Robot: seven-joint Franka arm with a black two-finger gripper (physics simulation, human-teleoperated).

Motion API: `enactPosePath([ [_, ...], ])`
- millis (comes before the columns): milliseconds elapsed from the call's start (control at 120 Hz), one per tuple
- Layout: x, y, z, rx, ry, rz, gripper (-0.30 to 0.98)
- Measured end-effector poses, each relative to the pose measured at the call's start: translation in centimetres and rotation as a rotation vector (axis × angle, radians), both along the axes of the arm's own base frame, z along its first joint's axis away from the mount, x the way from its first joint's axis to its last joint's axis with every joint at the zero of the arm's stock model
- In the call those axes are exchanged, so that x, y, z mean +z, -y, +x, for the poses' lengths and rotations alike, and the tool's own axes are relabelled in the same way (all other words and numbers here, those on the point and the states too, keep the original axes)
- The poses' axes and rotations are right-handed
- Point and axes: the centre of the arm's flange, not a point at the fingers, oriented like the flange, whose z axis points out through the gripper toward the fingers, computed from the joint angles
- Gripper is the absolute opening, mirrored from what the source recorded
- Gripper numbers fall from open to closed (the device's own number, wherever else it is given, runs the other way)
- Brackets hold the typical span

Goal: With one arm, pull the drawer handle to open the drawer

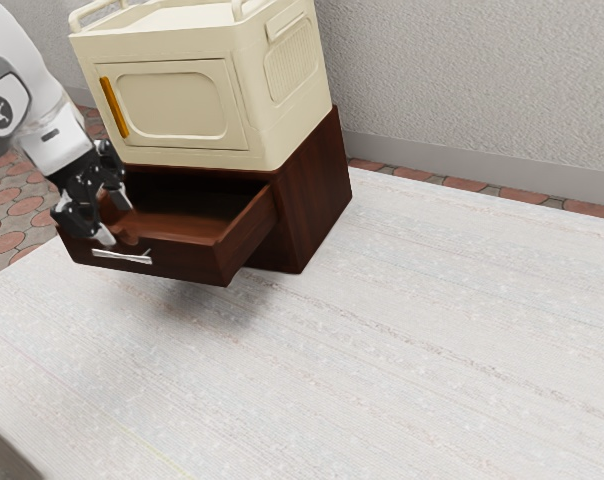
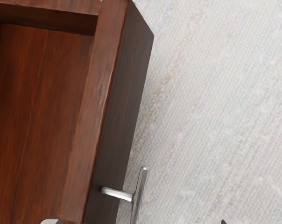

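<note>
The dark reddish-brown drawer [image 1: 227,246] stands well out from its cabinet [image 1: 316,195], its inside visible. A silver bar handle [image 1: 122,257] is on its front panel. My gripper [image 1: 114,219] is over the drawer's front edge, its fingers spread apart with nothing clamped between them. In the wrist view the drawer's front rim [image 2: 92,121] runs beside the metal handle [image 2: 138,193]. The gripper [image 2: 137,222] shows at the lower edge there, one tip over the drawer side and the other out past the handle. Contact with the drawer cannot be made out.
A cream cabinet [image 1: 182,85] with an orange handle [image 1: 114,107] sits on top of the brown one. A pale woven surface [image 1: 382,340] lies around the cabinet, with a textured wall [image 1: 472,80] behind and paved floor [image 1: 12,215] at the exterior view's left.
</note>
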Motion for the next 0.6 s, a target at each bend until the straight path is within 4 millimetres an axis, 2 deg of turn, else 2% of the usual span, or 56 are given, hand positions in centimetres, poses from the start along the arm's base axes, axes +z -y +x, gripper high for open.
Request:
enactPosePath([
  [142,0.2,0.4,-0.4,0.006,-0.022,-0.014,0.56],
  [317,0.2,0.5,-0.8,0.017,-0.045,-0.026,0.63],
  [358,0.6,0.7,-1.3,0.025,-0.047,-0.024,0.64],
  [400,2.1,1.5,-2.4,0.043,-0.042,-0.015,0.65],
  [425,3.8,2.9,-3.0,0.048,-0.028,-0.002,0.65],
  [458,6.7,6.5,-2.9,0.023,0.001,0.019,0.66],
  [508,10.1,12.5,-2.6,-0.018,0.035,0.041,0.66],
  [550,11.4,15.8,-2.7,-0.026,0.041,0.042,0.67],
  [600,11.6,17.9,-3.1,-0.005,0.012,0.028,0.67],
])
